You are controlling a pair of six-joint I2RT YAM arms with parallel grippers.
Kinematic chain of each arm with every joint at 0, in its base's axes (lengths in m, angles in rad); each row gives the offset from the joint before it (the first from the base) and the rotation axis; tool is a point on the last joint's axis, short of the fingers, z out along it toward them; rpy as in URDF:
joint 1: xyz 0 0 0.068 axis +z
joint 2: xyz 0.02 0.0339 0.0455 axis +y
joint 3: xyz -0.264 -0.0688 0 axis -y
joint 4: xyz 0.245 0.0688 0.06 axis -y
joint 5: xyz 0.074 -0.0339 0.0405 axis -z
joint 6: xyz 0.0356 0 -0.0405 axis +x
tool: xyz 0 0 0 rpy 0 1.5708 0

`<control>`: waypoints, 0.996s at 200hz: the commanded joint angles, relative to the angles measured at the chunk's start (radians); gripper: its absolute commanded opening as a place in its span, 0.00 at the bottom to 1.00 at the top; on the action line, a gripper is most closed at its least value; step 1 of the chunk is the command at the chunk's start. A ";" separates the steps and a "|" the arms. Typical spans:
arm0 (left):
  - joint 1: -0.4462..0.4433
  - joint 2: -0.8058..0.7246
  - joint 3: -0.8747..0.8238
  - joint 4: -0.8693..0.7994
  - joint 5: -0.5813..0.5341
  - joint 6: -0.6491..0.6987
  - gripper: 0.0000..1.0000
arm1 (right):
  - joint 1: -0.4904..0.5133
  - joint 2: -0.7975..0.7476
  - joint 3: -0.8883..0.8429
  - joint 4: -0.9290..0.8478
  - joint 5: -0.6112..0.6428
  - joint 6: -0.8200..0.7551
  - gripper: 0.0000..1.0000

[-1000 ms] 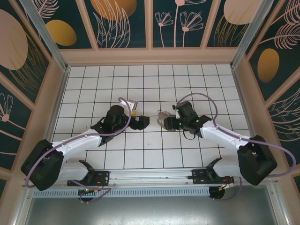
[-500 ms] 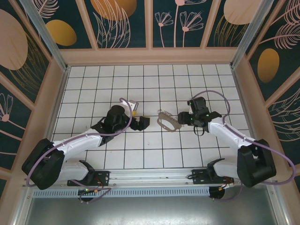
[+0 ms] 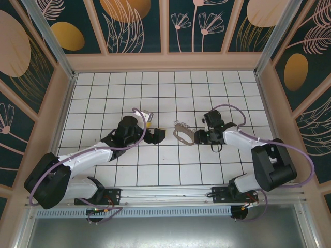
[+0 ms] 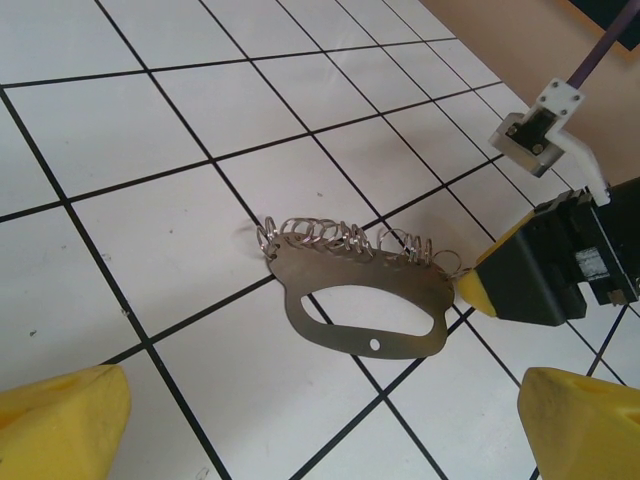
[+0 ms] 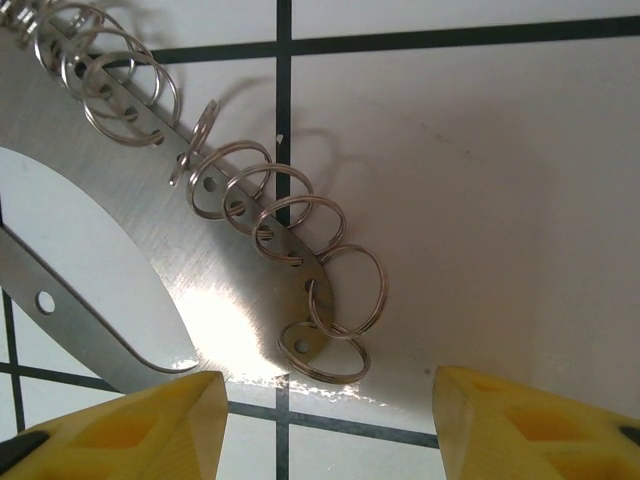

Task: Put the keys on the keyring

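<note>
Just beside keyring [image 4: 350, 275], right pincer [image 5: 328, 400], jaws apart

White tiled table [image 3: 170, 170], floral walls [image 3: 134, 26]

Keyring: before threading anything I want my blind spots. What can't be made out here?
Right wrist view: the keyring runs off the left edge, so its far end is cut off.
Top view: its rings are too small to count.
Top view: the right gripper crowds one end; contact unclear.
</note>
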 commanded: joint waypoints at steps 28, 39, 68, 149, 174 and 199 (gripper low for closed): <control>-0.007 0.022 0.035 0.031 0.032 0.018 0.99 | 0.008 0.033 0.022 0.008 -0.013 -0.019 0.56; -0.007 0.021 0.036 0.029 0.029 0.020 0.99 | 0.009 0.045 0.029 0.009 -0.013 -0.025 0.54; -0.007 0.027 0.037 0.027 0.024 0.021 0.99 | 0.036 0.071 0.050 -0.001 0.002 -0.035 0.49; -0.005 0.031 0.042 0.028 0.033 0.013 0.99 | 0.076 0.097 0.085 -0.035 0.076 -0.055 0.35; -0.005 0.032 0.044 0.031 0.036 0.010 0.99 | 0.080 0.103 0.094 -0.041 0.094 -0.057 0.32; -0.005 0.029 0.044 0.031 0.039 0.005 0.99 | 0.088 0.104 0.101 -0.050 0.112 -0.056 0.30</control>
